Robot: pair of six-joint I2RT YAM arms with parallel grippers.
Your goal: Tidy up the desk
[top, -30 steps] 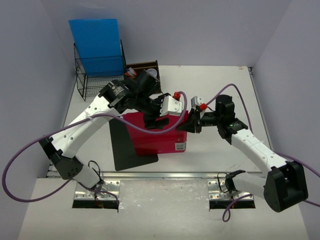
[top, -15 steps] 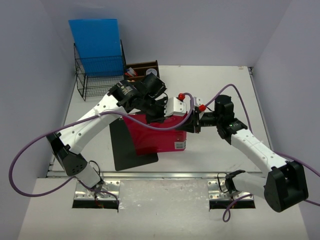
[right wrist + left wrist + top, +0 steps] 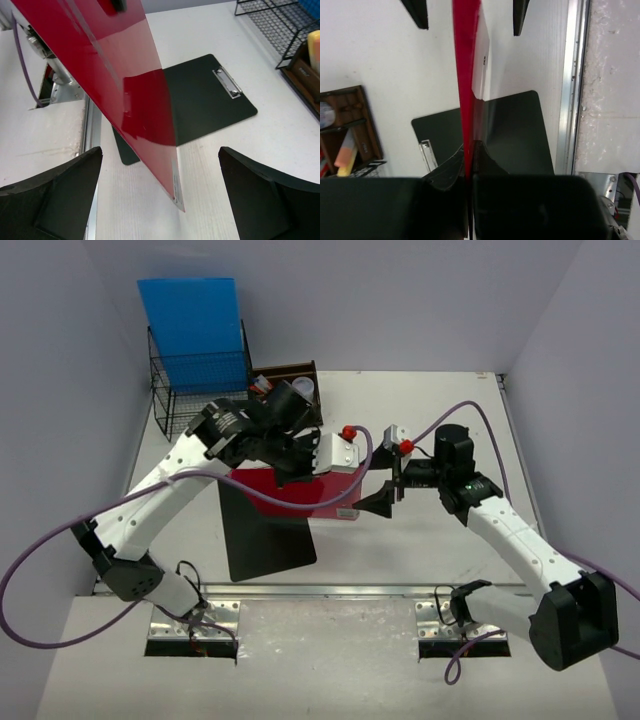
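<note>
A glossy red folder hangs tilted above the white desk. My left gripper is shut on its far edge; in the left wrist view the folder runs edge-on out of my closed left gripper. My right gripper stands wide open at the folder's right side. In the right wrist view the labelled corner of the folder hangs between the spread fingers of the right gripper, touching neither.
A black clipboard lies flat under the folder, near the silver front rail. A wire rack holding a blue folder stands at the back left, with a brown wooden organizer beside it.
My left gripper has shut on the red folder and drawn it slightly left. My right gripper has opened and let go of the folder's right edge.
</note>
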